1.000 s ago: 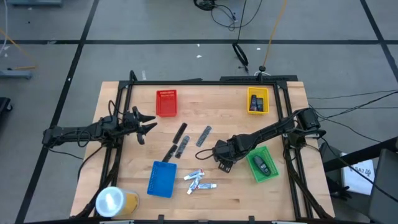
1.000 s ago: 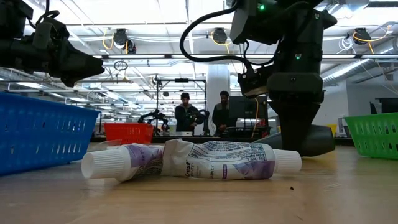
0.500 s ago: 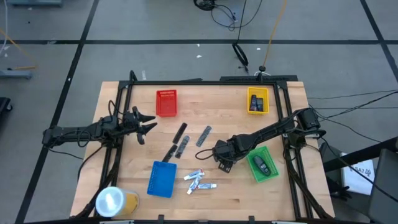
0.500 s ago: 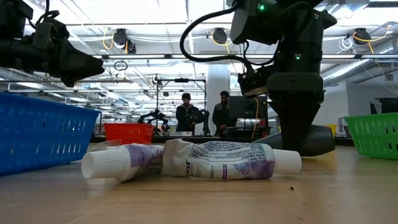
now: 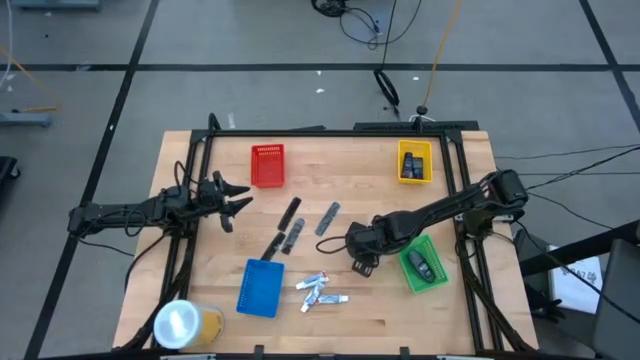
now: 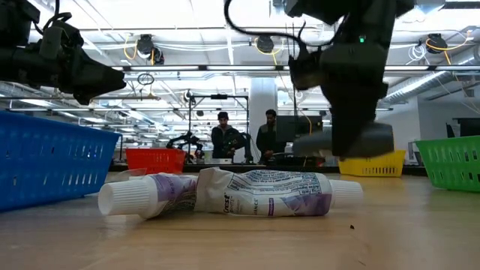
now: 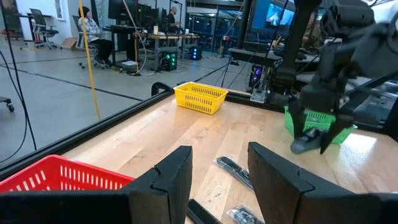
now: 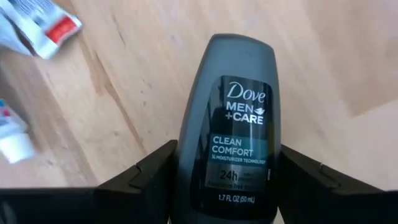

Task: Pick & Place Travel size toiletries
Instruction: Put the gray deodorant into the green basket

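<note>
- The right gripper [image 5: 362, 264] is closed on a dark-grey deodorant stick [image 8: 231, 127], one finger on each side of it; the label reads "Dove Men+Care Clean Comfort".
- In the low view the deodorant stick [image 6: 358, 140] hangs clear of the worktop [image 5: 380, 305], lying roughly level in the gripper [image 6: 352, 135].
- Seen from above, this gripper sits between the green tray [image 5: 421, 263] and the small white tubes [image 5: 322, 290], just beside the tray's near corner.
- The green tray holds one dark oval piece [image 5: 421, 265].
- The white tubes, with red and blue ends, lie together on the worktop near the blue tray [image 5: 260, 287]; in the low view they are crumpled toothpaste tubes [image 6: 232, 193] with white caps.
- Slim dark sticks [image 5: 290, 226] lie scattered at the middle of the worktop, between the red tray [image 5: 267, 165] and the blue tray.
- The yellow tray [image 5: 414, 162] at the far right holds small dark pieces.
- The left gripper [image 5: 235, 199] waits at the worktop's left edge near the red tray, fingers [image 7: 171, 177] apart and holding nothing.
- A large yellowish roll [image 5: 185, 324] stands at the near left corner.
</note>
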